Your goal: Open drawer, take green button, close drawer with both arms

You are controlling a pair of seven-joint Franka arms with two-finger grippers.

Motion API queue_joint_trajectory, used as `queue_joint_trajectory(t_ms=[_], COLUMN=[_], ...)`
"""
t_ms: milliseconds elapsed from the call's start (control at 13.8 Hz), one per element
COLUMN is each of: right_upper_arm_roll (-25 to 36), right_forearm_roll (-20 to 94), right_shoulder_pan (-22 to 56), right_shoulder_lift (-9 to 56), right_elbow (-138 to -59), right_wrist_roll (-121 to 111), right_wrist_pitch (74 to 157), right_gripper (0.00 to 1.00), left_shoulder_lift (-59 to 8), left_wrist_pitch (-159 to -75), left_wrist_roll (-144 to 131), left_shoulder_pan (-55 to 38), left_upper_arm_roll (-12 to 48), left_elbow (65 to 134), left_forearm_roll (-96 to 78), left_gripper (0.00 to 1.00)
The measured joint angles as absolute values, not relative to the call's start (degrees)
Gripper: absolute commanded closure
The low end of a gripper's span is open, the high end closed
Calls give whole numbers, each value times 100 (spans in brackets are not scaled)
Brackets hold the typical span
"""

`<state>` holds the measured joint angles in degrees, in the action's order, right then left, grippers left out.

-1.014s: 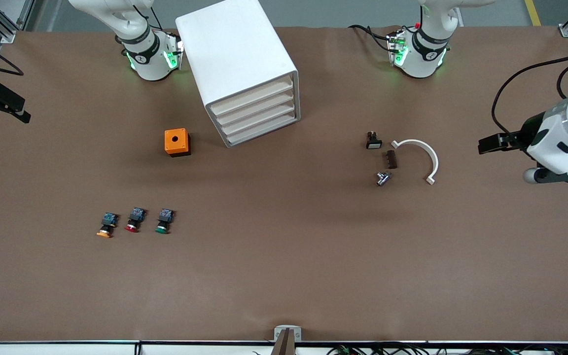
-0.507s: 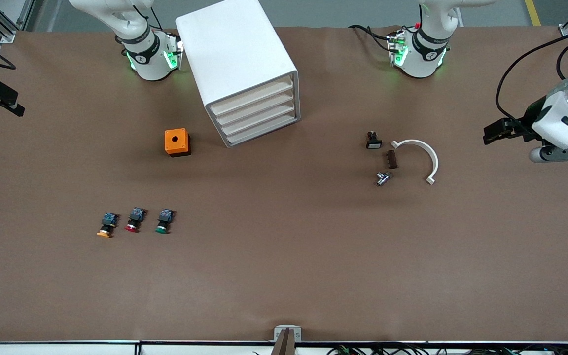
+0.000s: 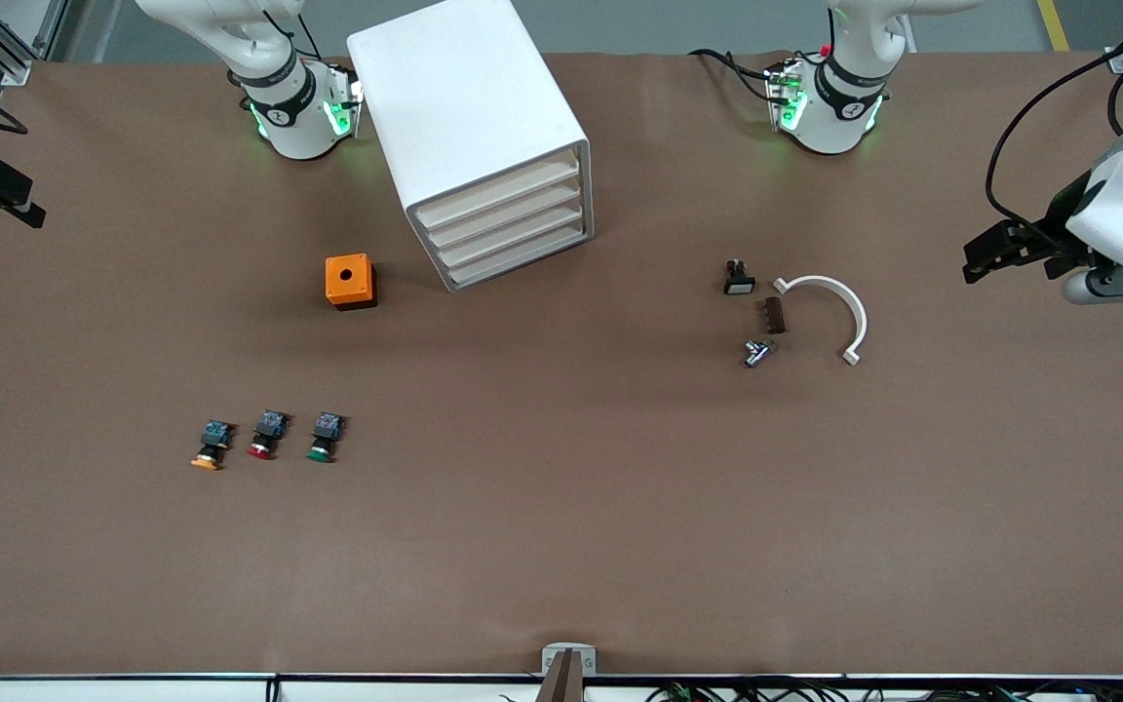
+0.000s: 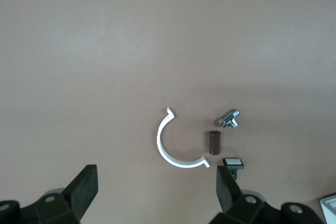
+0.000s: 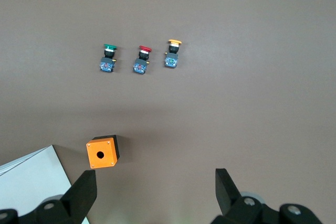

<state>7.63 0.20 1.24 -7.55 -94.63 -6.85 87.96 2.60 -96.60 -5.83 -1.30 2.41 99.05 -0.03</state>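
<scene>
I see both grippers, left gripper [image 4: 157, 195] and right gripper [image 5: 155, 198], jaws spread and empty above the bench [image 3: 561, 546], green button [image 3: 324, 438] untouched.

Open left tool [image 4: 155, 190] over white clamp [image 4: 170, 148].

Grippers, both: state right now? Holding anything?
Left gripper: open, holding nothing, up over the table at the left arm's end.
Right gripper: open, holding nothing, up over the table at the right arm's end.
</scene>
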Motion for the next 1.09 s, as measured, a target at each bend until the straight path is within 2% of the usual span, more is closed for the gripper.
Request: queue_joint_trajectory(t_ms=[507, 1086], right_upper_arm_roll=[738, 736], right_forearm_roll=[-143, -185], right_shoulder_pan=[133, 136], right_shoulder_lift=[-749, -734], right_elbow=[-9423, -9421], right_wrist_roll=[-685, -685], right_wrist_pitch=[8812, 8876], right_gripper=[0, 0], left_shoulder_lift=[170, 137], left_wrist_pitch=[-9683, -9648], left_wrist_roll=[-583, -583], left_shoulder_pan=[-121, -124], left_upper_arm_roll=[218, 210], left_elbow=[9364, 9186], left_forearm_roll=[-3, -3], left_gripper=[1, 1])
